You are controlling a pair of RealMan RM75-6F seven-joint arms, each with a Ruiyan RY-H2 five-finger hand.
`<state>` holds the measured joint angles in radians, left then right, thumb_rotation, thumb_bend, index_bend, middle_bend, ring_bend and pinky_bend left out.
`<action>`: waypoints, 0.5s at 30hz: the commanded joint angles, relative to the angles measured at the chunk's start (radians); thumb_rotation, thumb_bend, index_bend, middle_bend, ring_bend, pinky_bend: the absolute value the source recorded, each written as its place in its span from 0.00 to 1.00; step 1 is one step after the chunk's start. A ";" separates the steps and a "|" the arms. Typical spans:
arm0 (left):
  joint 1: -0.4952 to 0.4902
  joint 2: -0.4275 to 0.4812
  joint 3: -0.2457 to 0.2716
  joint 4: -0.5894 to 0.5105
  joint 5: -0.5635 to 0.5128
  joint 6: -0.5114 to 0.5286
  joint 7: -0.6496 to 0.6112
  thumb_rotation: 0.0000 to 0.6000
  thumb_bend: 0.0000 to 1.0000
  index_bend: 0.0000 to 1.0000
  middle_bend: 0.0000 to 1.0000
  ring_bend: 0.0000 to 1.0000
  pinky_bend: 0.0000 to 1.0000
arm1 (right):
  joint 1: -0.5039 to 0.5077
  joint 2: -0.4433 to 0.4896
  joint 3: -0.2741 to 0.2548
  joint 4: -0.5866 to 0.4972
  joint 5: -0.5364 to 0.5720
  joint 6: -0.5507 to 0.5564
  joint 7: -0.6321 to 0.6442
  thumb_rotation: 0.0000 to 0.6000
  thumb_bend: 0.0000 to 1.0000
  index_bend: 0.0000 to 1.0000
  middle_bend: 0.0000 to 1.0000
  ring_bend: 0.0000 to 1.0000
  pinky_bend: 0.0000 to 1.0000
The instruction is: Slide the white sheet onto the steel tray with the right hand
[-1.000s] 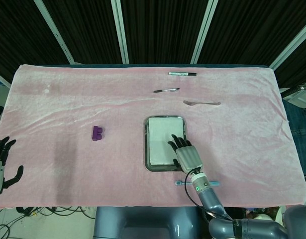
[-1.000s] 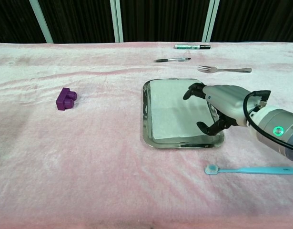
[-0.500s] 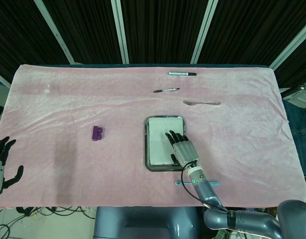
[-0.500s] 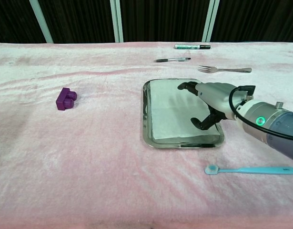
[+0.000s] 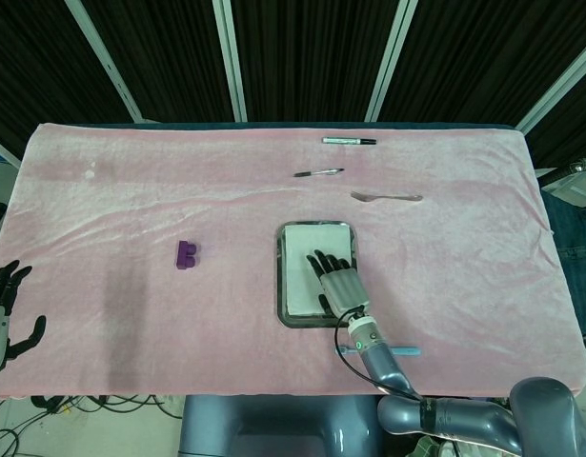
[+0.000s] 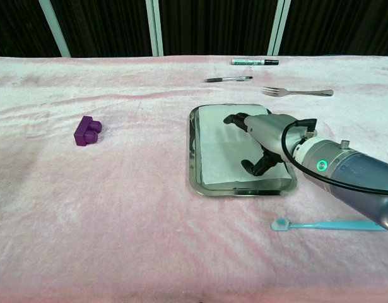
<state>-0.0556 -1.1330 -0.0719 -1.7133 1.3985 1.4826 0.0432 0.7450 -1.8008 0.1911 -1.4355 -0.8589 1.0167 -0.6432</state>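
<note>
Right hand (image 6: 264, 136) spread, empty, over white sheet (image 6: 222, 145) in steel tray (image 6: 192, 151); left hand (image 5: 2, 314) open, head view only.

Marker (image 5: 349, 141), pen (image 5: 318, 173), fork (image 5: 385, 197), purple block (image 5: 187, 254), toothbrush (image 6: 329, 224).

Our right hand (image 5: 337, 285) reaches forward, palm down, fingers spread, holding nothing. Our left hand (image 5: 1, 307) is held level above the table's left edge, fingers apart.

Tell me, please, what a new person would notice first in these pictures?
First the right hand, stretched over the white sheet that lies in the steel tray near the middle of the pink table cover. Next the purple block, alone on the left, and the blue toothbrush in front of the tray.
</note>
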 commanded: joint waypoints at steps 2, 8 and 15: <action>0.000 0.001 0.000 -0.002 0.000 -0.001 0.002 1.00 0.41 0.12 0.02 0.00 0.03 | 0.007 -0.004 -0.005 0.006 0.009 -0.010 -0.010 1.00 0.41 0.05 0.05 0.11 0.18; -0.001 0.002 0.000 -0.004 -0.002 -0.002 0.004 1.00 0.41 0.12 0.02 0.00 0.03 | 0.020 -0.001 -0.004 -0.001 0.034 -0.020 -0.026 1.00 0.40 0.05 0.06 0.11 0.18; -0.002 0.004 0.001 -0.008 -0.009 -0.008 0.008 1.00 0.41 0.12 0.02 0.00 0.03 | 0.026 0.014 -0.007 -0.021 0.052 -0.021 -0.035 1.00 0.40 0.06 0.06 0.11 0.18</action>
<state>-0.0577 -1.1296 -0.0708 -1.7206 1.3897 1.4745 0.0512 0.7705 -1.7889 0.1848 -1.4542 -0.8092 0.9965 -0.6775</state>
